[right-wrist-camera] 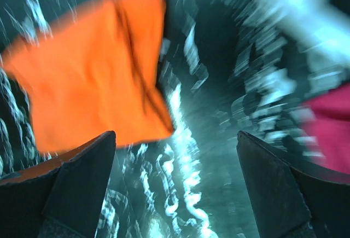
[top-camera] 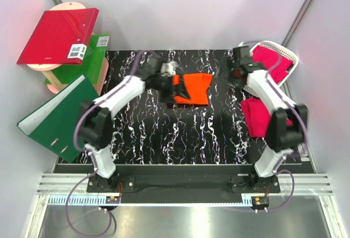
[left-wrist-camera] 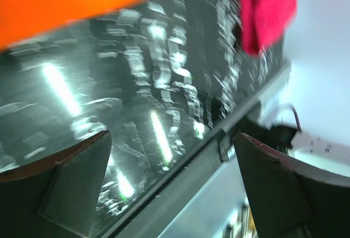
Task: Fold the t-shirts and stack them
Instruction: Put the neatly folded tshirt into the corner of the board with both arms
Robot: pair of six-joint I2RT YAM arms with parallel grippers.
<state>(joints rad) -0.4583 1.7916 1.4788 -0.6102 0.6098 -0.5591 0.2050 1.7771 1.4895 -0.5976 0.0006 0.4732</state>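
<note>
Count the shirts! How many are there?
3: bright orange cloth t-shirt, centre; magenta-pink cloth t-shirt, black table's right edge; another magenta-pink t-shirt in the white plastic lattice basket. More may hide underneath.

First t-shirt [top-camera: 195, 88] lies mid table [top-camera: 164, 139]; second t-shirt [top-camera: 272, 62] sits in basket [top-camera: 291, 58].

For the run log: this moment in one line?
left gripper open | right gripper open | orange shirt folded, centre | pink shirts at right

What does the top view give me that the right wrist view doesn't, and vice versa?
Only the top view: the ring binders and the left gripper. Only the right wrist: the right gripper close up, open, nothing between its jaws. Both: the white basket, the orange t-shirt, magenta cloth and the black marbled table.
</note>
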